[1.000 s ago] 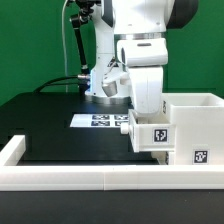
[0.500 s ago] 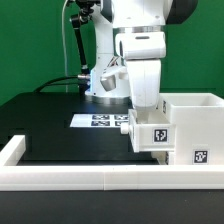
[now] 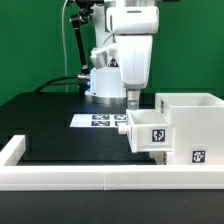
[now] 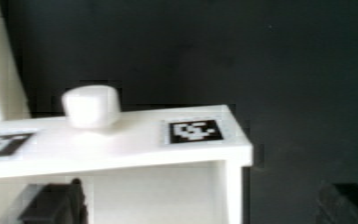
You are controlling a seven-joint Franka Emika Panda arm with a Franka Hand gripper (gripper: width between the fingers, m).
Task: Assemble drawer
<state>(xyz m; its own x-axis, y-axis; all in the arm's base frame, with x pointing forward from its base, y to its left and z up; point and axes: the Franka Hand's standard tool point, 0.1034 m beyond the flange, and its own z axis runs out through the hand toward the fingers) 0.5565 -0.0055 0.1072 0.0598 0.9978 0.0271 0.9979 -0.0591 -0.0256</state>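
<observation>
Drawer box (image 3: 188, 128): large white hollow cube, on the black surface (image 3: 60, 125) at the exterior view's right, just behind the low white border wall (image 3: 100, 176); tag on its front face.

Tray (image 3: 150, 128): small white shallow part, touching the box's side toward the exterior view's left; tag on its front. Wrist view shows the tray (image 4: 131, 150) from above with tags on its outer end face and a short white round knob (image 4: 92, 105) sticking out sideways from it.

Gripper (image 3: 131, 100): hangs above the tray, apart from it, holding nothing. Fingers (image 4: 51, 203): dark, blurred, the left one over the tray's inside and the right one beyond its right wall in the wrist view, spread wide, touching nothing.

Marker board (image 3: 100, 120): flat on the surface, behind the tray
</observation>
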